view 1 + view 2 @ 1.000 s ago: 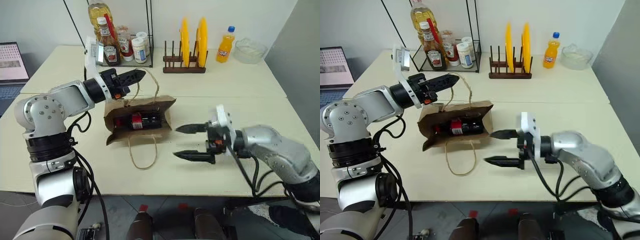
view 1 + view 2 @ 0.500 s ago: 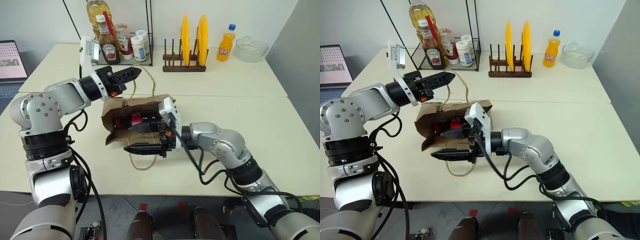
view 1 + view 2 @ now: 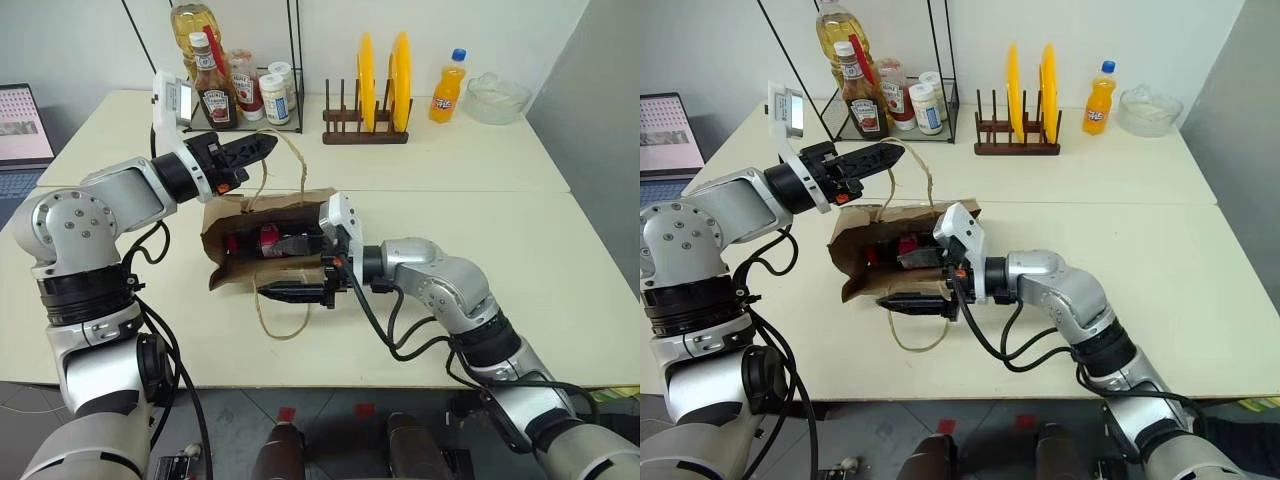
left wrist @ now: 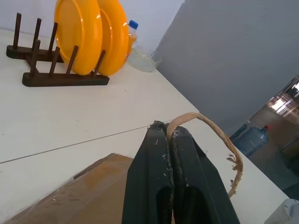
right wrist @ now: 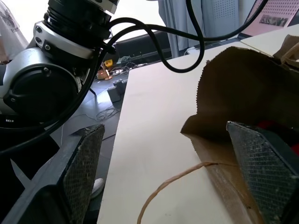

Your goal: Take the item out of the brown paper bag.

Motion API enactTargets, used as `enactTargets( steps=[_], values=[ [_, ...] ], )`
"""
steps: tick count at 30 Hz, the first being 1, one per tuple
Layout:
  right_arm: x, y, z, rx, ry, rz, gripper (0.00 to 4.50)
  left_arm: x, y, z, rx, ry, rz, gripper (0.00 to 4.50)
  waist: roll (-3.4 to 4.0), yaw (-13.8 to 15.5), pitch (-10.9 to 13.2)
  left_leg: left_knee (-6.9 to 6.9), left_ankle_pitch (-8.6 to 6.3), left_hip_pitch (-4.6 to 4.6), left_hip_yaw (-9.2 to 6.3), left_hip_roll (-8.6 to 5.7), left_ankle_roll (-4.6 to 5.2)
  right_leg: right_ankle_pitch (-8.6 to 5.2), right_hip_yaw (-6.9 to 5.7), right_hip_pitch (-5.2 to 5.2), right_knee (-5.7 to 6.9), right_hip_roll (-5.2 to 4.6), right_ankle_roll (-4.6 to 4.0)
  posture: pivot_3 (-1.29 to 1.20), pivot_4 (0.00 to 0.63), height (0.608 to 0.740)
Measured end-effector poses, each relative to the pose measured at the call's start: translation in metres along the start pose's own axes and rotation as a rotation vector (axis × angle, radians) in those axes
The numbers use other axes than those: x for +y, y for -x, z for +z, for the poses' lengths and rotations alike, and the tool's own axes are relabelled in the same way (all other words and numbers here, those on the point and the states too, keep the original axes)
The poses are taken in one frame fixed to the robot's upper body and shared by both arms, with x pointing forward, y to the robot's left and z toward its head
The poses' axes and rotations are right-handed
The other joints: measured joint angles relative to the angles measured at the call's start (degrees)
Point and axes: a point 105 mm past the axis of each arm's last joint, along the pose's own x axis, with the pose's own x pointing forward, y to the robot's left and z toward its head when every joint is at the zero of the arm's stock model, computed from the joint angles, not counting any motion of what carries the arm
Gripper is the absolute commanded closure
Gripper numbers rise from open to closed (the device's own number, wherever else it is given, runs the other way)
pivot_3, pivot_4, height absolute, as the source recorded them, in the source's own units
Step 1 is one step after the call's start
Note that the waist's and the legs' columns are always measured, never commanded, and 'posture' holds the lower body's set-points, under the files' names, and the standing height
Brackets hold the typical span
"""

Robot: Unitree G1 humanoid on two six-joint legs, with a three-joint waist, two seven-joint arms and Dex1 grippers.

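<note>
**One finger in the bag, one finger out: where this could slip**

The item [image 3: 268, 238], a small dark bottle with a red cap end and red label, lies on its side inside the creased brown kraft paper bag [image 3: 228, 272], near the open mouth. It is not out, and I am not gripping it.

My right gripper [image 3: 297, 268] stands spread wide at that mouth. The upper finger reaches into the opening by the bottle; the lower finger [image 3: 292, 293] lies outside, under the bag's near edge, clear of the paper. If I close like this, I judge I would pinch the paper wall together with the bottle, or the wall alone, and drag the whole bag along the cream table [image 3: 480, 230].

My left gripper [image 3: 268, 147] is clenched on the thin tan string handle [image 4: 212, 133], holding the upper side of the mouth up. If that thin loop slips, the paper may sag over the bottle and hide it.

The bottle is round and could roll deeper if nudged. The second string handle [image 3: 283, 320] lies loose on the table just by my lower finger and could snag.
</note>
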Motion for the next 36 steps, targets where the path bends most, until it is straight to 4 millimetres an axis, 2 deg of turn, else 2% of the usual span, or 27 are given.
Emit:
enactTargets(
  steps=[3,7,13,14,18,23,27,31,36],
  values=[
    [0.000,-0.003,0.001,-0.006,-0.006,0.007,0.67,0.000,0.000,0.000,-0.001,0.000,-0.002,4.50,0.00,-0.1,0.0,0.00,0.01,0.00,0.00,0.00,0.00,0.01,0.00,0.00,0.00,0.00,-0.01,0.00,0.150,0.740],
    [0.002,-0.009,0.007,-0.028,-0.008,0.024,2.11,0.000,0.000,0.000,-0.001,0.000,-0.003,4.50,0.00,-0.3,0.0,0.00,0.02,0.00,-0.01,0.00,-0.01,0.01,0.00,0.00,-0.01,0.00,-0.01,0.00,0.150,0.740],
    [-0.001,-0.013,0.003,-0.024,-0.031,0.018,4.30,0.000,0.000,0.000,-0.001,0.001,-0.005,4.50,0.00,-0.7,0.0,0.00,0.03,0.00,-0.01,0.00,-0.01,0.01,0.00,0.00,0.02,0.00,-0.02,0.00,0.150,0.740],
    [-0.003,-0.013,0.002,-0.023,-0.037,0.014,4.47,0.000,0.000,0.000,-0.001,0.001,-0.005,4.50,0.00,-0.8,0.0,0.00,0.03,0.01,-0.01,0.00,-0.01,0.01,0.00,0.00,0.03,0.00,-0.02,0.00,0.150,0.740],
    [-0.006,-0.021,-0.001,-0.030,-0.064,0.004,4.47,0.000,0.000,0.000,-0.001,0.003,-0.005,4.50,0.00,-1.0,0.0,0.00,0.04,0.02,-0.01,0.00,-0.01,0.01,0.00,-0.01,0.06,0.00,-0.02,0.00,0.150,0.740],
    [-0.007,-0.040,0.006,-0.063,-0.049,0.006,4.47,0.000,0.000,0.000,-0.001,0.003,-0.005,4.50,0.00,-1.1,0.0,0.00,0.05,0.01,-0.02,0.00,-0.03,0.01,0.00,-0.01,0.07,0.00,-0.02,0.00,0.150,0.740],
    [-0.017,-0.047,-0.001,-0.057,-0.036,-0.030,4.47,0.000,-0.001,-0.001,-0.001,0.006,-0.008,4.50,0.00,-1.0,0.0,0.01,0.07,0.02,-0.02,0.00,-0.04,0.02,-0.01,-0.01,0.07,0.00,-0.03,0.00,0.150,0.740],
    [-0.036,-0.047,-0.011,-0.016,0.015,-0.118,4.47,-0.001,-0.002,-0.001,-0.001,0.008,-0.010,4.50,0.00,-1.0,0.0,0.00,0.08,0.03,-0.03,0.00,-0.05,0.03,-0.01,-0.01,0.09,0.00,-0.04,0.00,0.150,0.740],
    [-0.062,-0.029,-0.024,0.050,0.076,-0.266,4.47,-0.001,-0.002,-0.001,-0.001,0.009,-0.010,4.50,0.00,-1.0,0.0,0.00,0.09,0.02,-0.03,0.00,-0.06,0.03,-0.01,-0.01,0.07,0.00,-0.05,0.00,0.150,0.740]
  ],
)
